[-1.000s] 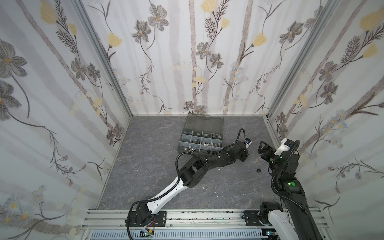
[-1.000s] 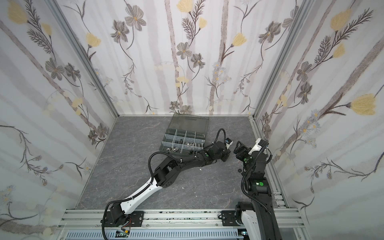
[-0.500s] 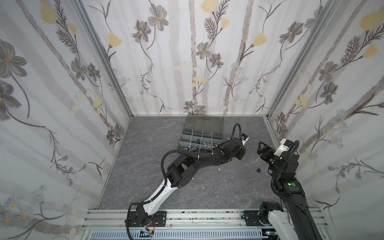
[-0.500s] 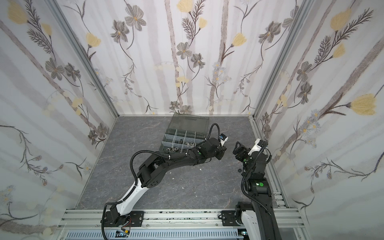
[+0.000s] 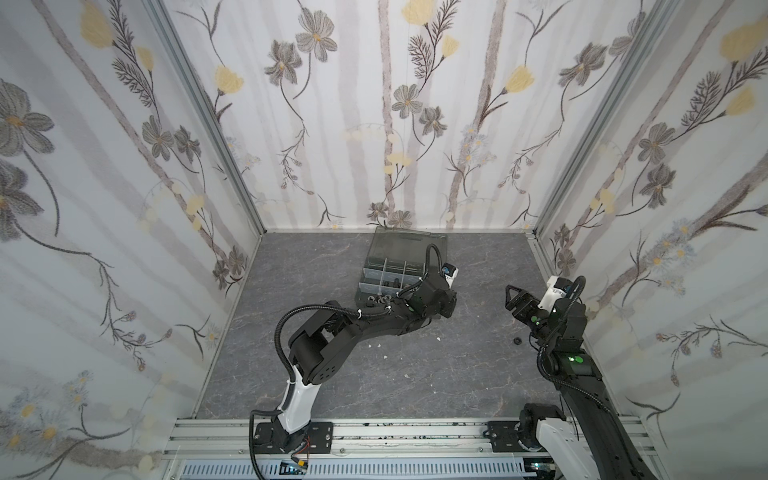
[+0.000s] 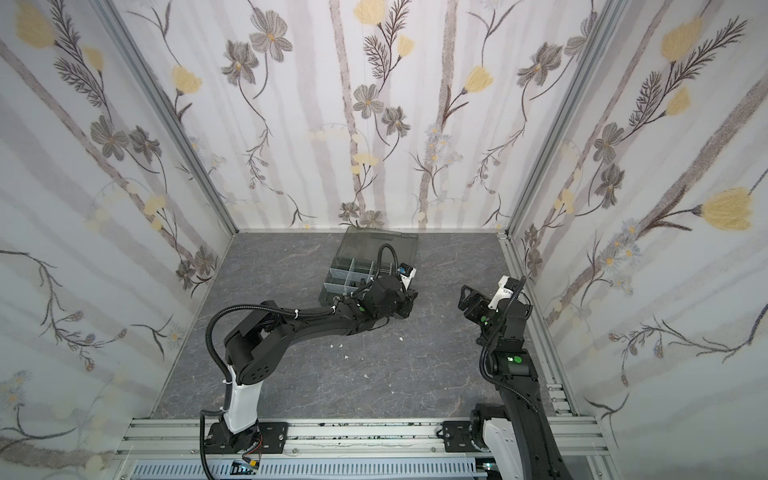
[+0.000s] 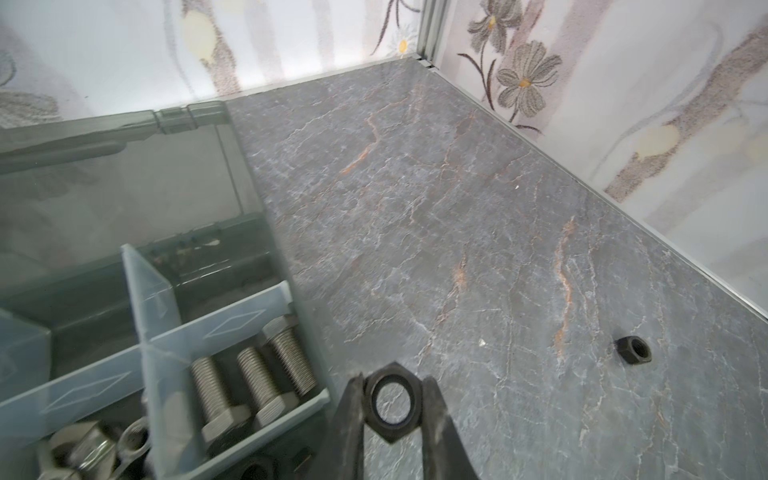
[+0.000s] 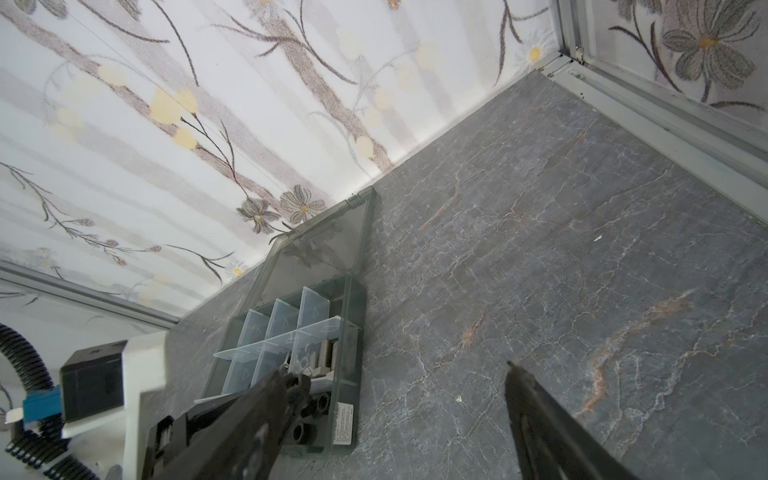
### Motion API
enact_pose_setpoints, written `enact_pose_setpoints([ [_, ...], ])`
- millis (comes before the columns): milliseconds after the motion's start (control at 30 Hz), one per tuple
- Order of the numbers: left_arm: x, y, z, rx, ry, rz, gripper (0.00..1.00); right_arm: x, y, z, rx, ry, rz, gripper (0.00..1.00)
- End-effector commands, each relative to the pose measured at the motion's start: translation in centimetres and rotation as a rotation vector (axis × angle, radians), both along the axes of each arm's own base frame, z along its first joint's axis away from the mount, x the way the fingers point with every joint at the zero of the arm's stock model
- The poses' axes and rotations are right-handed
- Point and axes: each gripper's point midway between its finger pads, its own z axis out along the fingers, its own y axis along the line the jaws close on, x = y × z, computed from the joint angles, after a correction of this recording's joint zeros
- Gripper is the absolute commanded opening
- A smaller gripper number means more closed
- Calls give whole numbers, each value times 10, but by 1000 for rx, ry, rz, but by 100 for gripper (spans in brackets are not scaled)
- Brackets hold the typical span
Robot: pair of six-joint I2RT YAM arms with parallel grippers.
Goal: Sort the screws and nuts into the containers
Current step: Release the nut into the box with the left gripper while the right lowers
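Item 1, black hex nut [image 7: 392,430]: I have it pinched flat-on between the two fingers [image 7: 351,424] of the left gripper [image 7: 392,379], which is closed down to the nut's width. I can see the floor through its bore. It hangs over the floor just beside the right wall of the organizer case [image 7: 308,347], at the case's near right corner.

Item 2, silver hex bolts [image 7: 249,382]: three lie side by side in a right-hand compartment against that wall.

Item 3, silver nuts and wing nuts [image 7: 95,449]: a small heap in the compartment to the left of the bolts, across a pale divider [image 7: 166,374].

Item 4, black nuts [image 8: 320,403]: a few sit in the compartment on the near side of the bolts.

Item 5, lid [image 5: 409,245]: smoky and transparent, hinged back on the far side of the case, towards the far wall.

Item 6, loose black nut [image 5: 517,341]: it lies on the floor at the right, well apart from the case and close to the right arm.

Item 7, right gripper [image 5: 513,297]: its jaws are spread wide with nothing between them. I have it held above the floor to the right of the case, facing it.

Item 8, white flecks [image 5: 376,345]: scattered on the grey marbled floor [image 5: 316,270].
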Motion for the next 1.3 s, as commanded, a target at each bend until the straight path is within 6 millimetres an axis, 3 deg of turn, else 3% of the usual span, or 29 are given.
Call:
enact_pose_setpoints([
  [0, 1, 13, 7, -47, 4, 43, 18, 5, 7, 3, 26, -27, 35, 84],
  [300, -5, 47, -14, -14, 52, 91, 18, 9, 13, -14, 58, 20, 60, 84],
  [633, 8, 57, -31, 0, 109, 120, 29, 9, 12, -22, 53, 58, 56, 83],
  [767, 12, 57, -25, -8, 101, 127, 38, 9, 6, -35, 31, 135, 26, 83],
  [967, 9, 64, 0, -65, 62, 140, 45, 8, -2, -54, -9, 216, -2, 81],
  [1267, -15, 100, 29, -147, -2, 178, 71, 5, -26, -72, -117, 322, -103, 79],
])
